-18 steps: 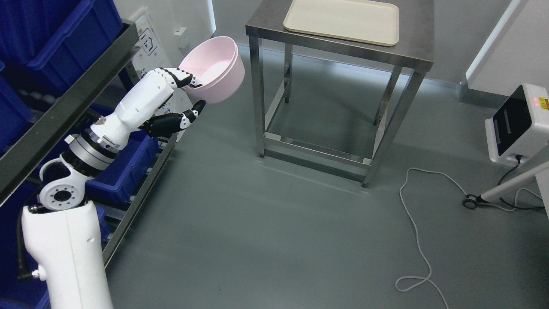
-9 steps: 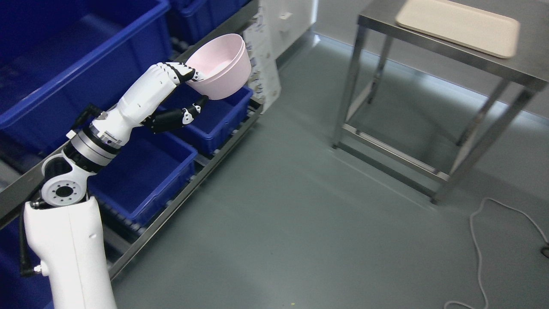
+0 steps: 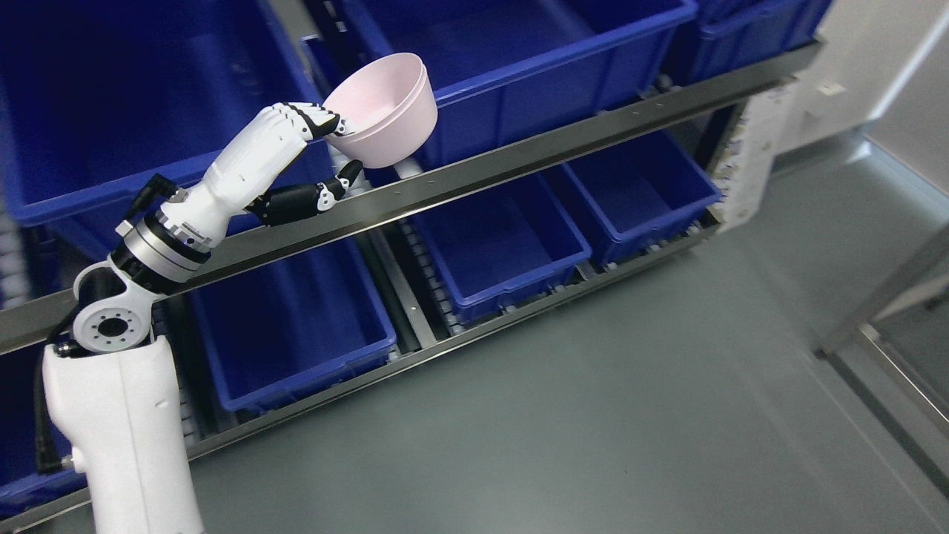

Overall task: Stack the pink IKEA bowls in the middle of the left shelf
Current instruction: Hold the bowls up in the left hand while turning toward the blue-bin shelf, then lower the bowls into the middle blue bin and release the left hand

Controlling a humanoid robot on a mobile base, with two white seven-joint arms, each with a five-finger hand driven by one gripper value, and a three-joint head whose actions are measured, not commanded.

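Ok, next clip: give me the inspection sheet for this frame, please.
Surface: metal shelf rail runs across the view; grey floor below.
Job's things: pink bowl, tilted, held in front of the shelf.
Clutter: blue bins on both levels, the visible interiors empty.
Grippers: left hand grips the bowl's rim; right not in view.
Cables: black cable along the left arm.
Surroundings: white wall, metal frame at right.
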